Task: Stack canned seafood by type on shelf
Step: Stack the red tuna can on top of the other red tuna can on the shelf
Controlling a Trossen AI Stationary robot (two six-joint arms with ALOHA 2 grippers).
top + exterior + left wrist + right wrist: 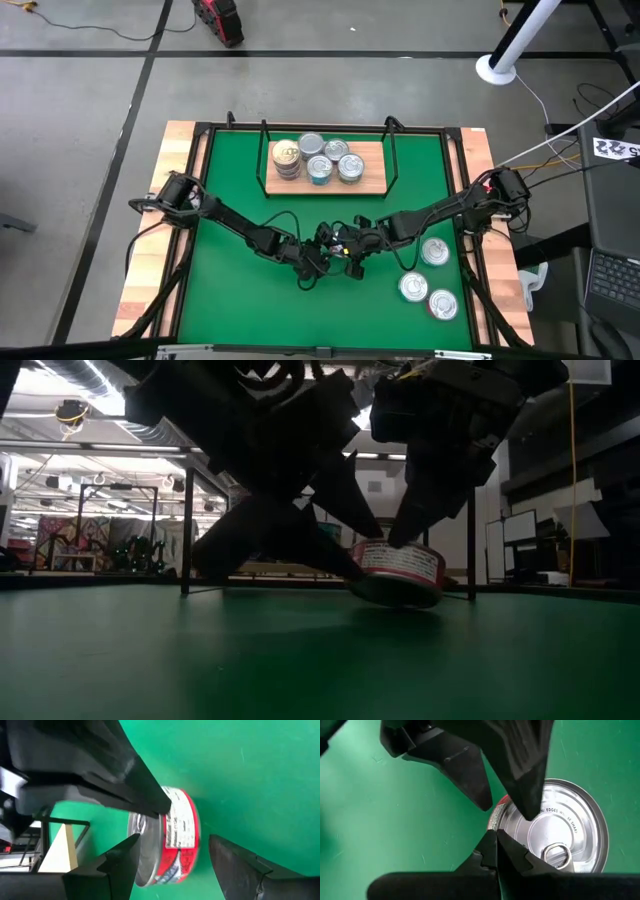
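Left end effector point(170, 855) spread around tilted red tin point(175, 840) mid-mat; right end effector point(495, 845) pressed together, holding its rim. Handover step, right to left; next: close, lift toward shelf point(372, 180).

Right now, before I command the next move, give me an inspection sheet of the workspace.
Surface: green mat on wooden table.
Job's things: shelf holds tins; red-sided tin held tilted above the mat; three tins loose near the right edge.
Clutter: nothing seen.
Grippers: left gripper open around the red-sided tin; right gripper shut, holding its rim.
Cables: along both arms; white cables off-table, right.
Surroundings: laptop, white post.
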